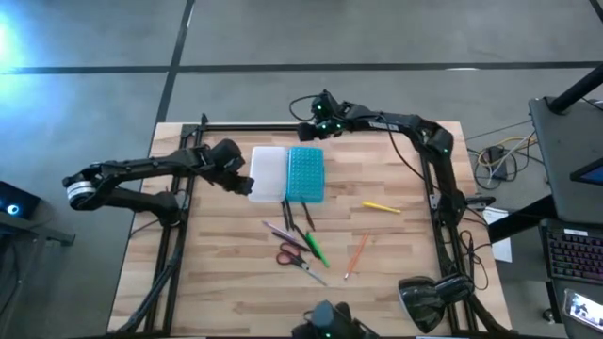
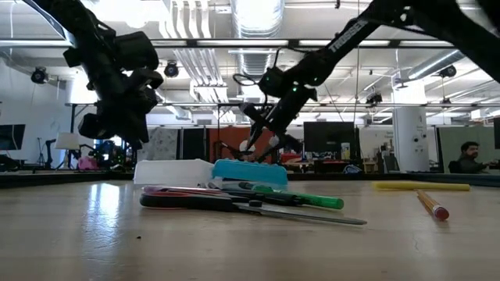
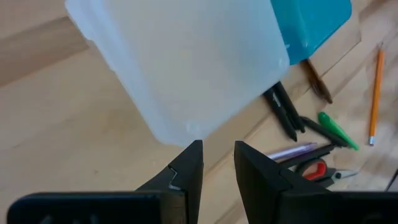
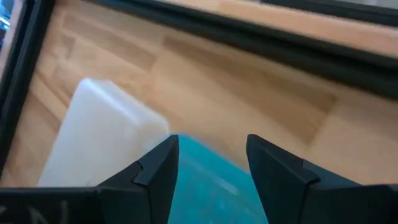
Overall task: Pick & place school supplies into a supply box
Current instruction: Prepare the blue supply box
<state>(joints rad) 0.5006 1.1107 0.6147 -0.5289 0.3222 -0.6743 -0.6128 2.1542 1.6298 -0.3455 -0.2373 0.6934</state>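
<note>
Seen from above, a pale wooden tabletop (image 1: 217, 273) fills the middle of the frame. The supply box (image 1: 287, 174) lies open and flat just above centre: one whitish plastic tray (image 1: 268, 173) on the left, hinged to one turquoise lid (image 1: 305, 174) with a bumpy surface on the right. The left tool (image 1: 243, 181) reaches in from the left edge, right beside the tray's left side. The right tool (image 1: 311, 132) hangs at upper centre, just beyond the lid's far end. Below the box lie several dark pens (image 1: 295, 215), one green marker (image 1: 316, 250), one pair of red-handled scissors (image 1: 297, 259) and a thin purplish stick (image 1: 281, 232), bunched close together. One orange pencil (image 1: 355, 256) lies apart to their right, and one short yellow stick (image 1: 382, 206) sits right of the box.

At table height, the scissors (image 2: 234, 203) and marker (image 2: 297, 198) lie in front of the box (image 2: 211, 172). The yellow stick (image 2: 422, 186) and the pencil (image 2: 431, 205) are at the right.

In the left wrist view, the two dark fingers (image 3: 186, 171) stand a little spread, holding nothing, just short of the tray's rounded corner (image 3: 180, 68).

In the right wrist view, the fingers (image 4: 158, 168) are spread wide above the lid (image 4: 211, 186), empty.
</note>
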